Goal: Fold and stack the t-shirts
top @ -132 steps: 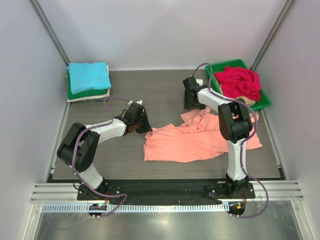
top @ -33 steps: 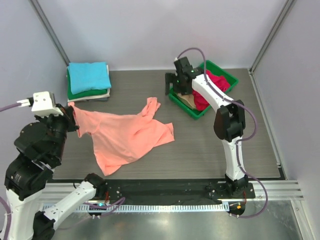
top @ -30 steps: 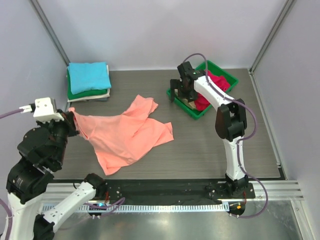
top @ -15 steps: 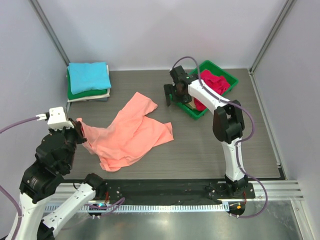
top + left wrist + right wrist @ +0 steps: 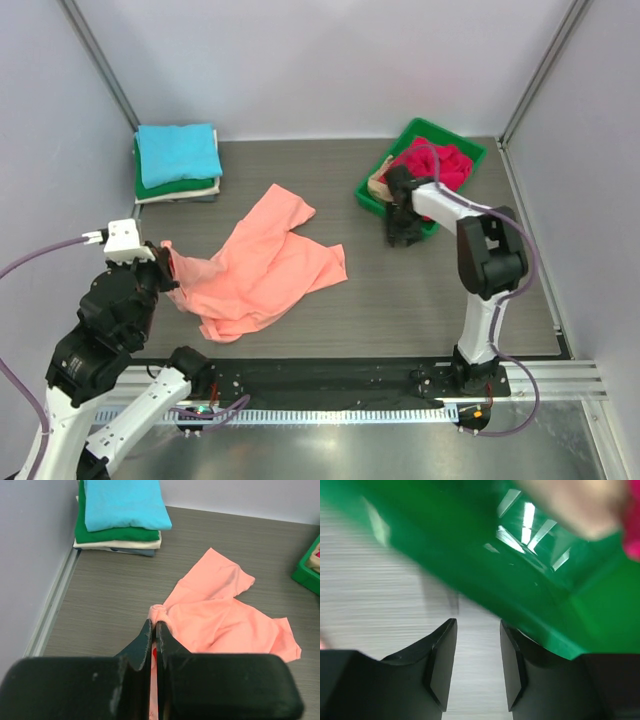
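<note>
A salmon-orange t-shirt (image 5: 262,265) lies crumpled on the table left of centre; it also shows in the left wrist view (image 5: 220,615). My left gripper (image 5: 165,262) is shut on the shirt's left edge and holds that corner raised (image 5: 155,625). A folded stack sits at the back left with a turquoise t-shirt (image 5: 177,152) on top, a green one (image 5: 180,187) under it, then a white one and a grey one lowest. A red t-shirt (image 5: 440,163) and a beige one (image 5: 380,181) lie in the green tray (image 5: 425,130). My right gripper (image 5: 402,232) is open and empty beside the tray's near edge (image 5: 535,580).
White walls enclose the table on three sides, with metal posts in the back corners. The tray stands at the back right, turned at an angle. The dark table top (image 5: 420,300) runs to a metal rail at the near edge.
My left gripper has drawn the salmon shirt's corner toward the near left. My right gripper has left the tray's far left side and come down beside its near edge; the tray has turned.
</note>
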